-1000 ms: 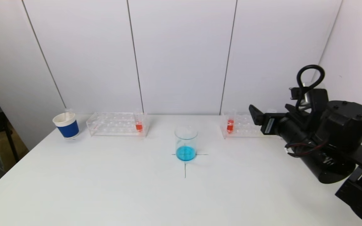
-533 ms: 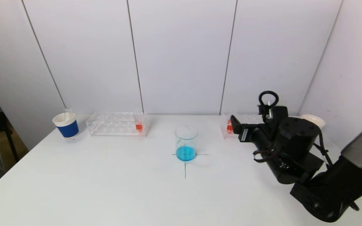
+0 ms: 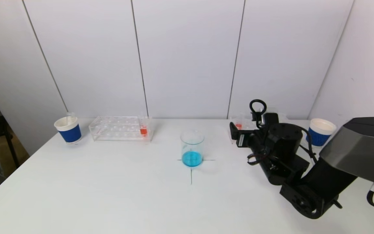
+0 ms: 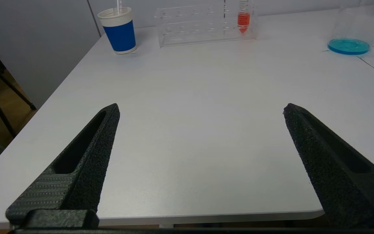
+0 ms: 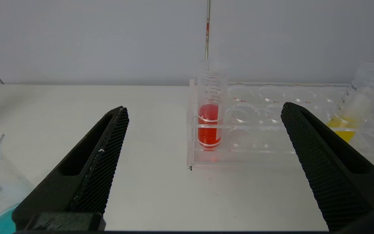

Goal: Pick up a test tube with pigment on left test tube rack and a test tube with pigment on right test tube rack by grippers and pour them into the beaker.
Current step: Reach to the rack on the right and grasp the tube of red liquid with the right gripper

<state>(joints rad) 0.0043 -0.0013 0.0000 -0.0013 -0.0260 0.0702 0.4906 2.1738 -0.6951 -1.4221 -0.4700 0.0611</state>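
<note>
My right tool (image 5: 203, 130) is spread wide and empty, lined up on the red tube (image 5: 209, 125) in the right rack (image 5: 271, 152), centre of the wrist frame. If I drive in crooked, a finger may clip the rack or the yellow tube (image 5: 352, 113) beside it. My left tool (image 4: 200, 130) hangs wide over the table (image 4: 190, 97); the beaker (image 3: 192, 148) waits mid-frame.

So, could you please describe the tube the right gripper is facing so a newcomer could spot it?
Find the clear rack at the table's far right, ahead of the open right gripper. The tube stands upright in the rack's end slot nearest the beaker. It holds red liquid, while the neighbouring tube holds yellow.
</note>
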